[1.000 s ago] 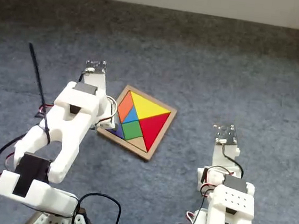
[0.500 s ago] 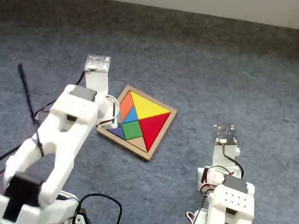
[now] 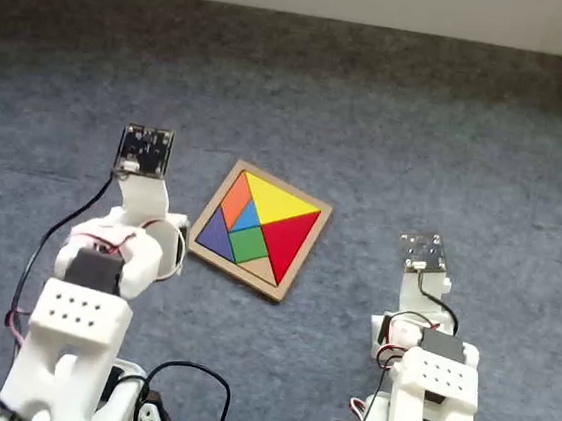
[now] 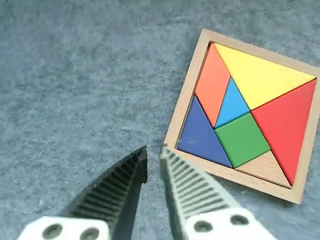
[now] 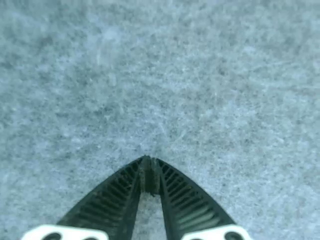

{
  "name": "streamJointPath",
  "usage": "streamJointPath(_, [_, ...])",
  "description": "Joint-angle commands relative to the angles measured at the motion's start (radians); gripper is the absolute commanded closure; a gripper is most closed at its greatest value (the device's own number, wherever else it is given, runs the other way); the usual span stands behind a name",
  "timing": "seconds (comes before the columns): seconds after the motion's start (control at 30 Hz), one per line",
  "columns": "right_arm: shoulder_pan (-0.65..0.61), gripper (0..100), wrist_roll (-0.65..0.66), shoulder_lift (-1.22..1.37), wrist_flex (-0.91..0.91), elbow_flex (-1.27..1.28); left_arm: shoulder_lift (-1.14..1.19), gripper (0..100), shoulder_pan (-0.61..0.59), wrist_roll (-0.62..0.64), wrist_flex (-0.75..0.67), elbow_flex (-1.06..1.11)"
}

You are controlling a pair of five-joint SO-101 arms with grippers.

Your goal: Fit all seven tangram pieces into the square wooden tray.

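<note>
- Tray (image 3: 302, 256) lies corner-on on the grey desk (image 3: 452, 118), between your two arms and nearer the left one.
- Change: your left arm has pulled back over the last second. It was covering the tray's near-left corner, and the tray is now in plain sight.
- The violet triangle (image 4: 202, 135), half hidden before, now shows lying flush in that corner.
- Left hand (image 4: 153, 150): released, fingers a crack apart, grasping nothing, tips just off the tray's corner.
- Right hand (image 5: 147, 162): clenched on nothing, over bare desk well apart from the tray, unmoved.
- Seated: orange piece (image 4: 212, 82), yellow triangle (image 4: 260, 75), red triangle (image 4: 290, 125), light-blue triangle (image 4: 232, 105), green square (image 4: 242, 139).
- Tan triangle (image 4: 263, 168): cannot tell if it is a plain-wood piece or an empty slot.
- Judgement: the retreat reads as a placement finished. Check that tan spot; if it is a piece, you are done.
</note>
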Motion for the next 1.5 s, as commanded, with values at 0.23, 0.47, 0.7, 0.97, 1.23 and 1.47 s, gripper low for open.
streamJointPath(0.23, [0.008,99.2,-0.061,-0.041,-0.012,-0.002,-0.3,99,-0.021,-0.044,-0.064,0.183])
streamJointPath(0.47, [0.002,99.3,-0.063,-0.358,0.019,0.131,-0.532,99,-0.085,-0.117,-0.063,0.346])
streamJointPath(0.7, [0.001,99.3,-0.106,-0.805,0.214,0.245,-0.753,99,-0.134,-0.12,0.023,0.464])
streamJointPath(0.97, [0.002,99.1,-0.146,-0.854,0.26,0.285,-0.852,99,-0.137,-0.224,0.095,0.553])
streamJointPath(1.23, [-0.036,99.2,-0.146,-0.88,0.269,0.341,-0.845,99,-0.133,-0.344,0.201,0.582])
streamJointPath(1.47, [-0.036,99.2,-0.153,-0.874,0.275,0.358,-0.848,99,-0.137,-0.351,0.402,0.582])
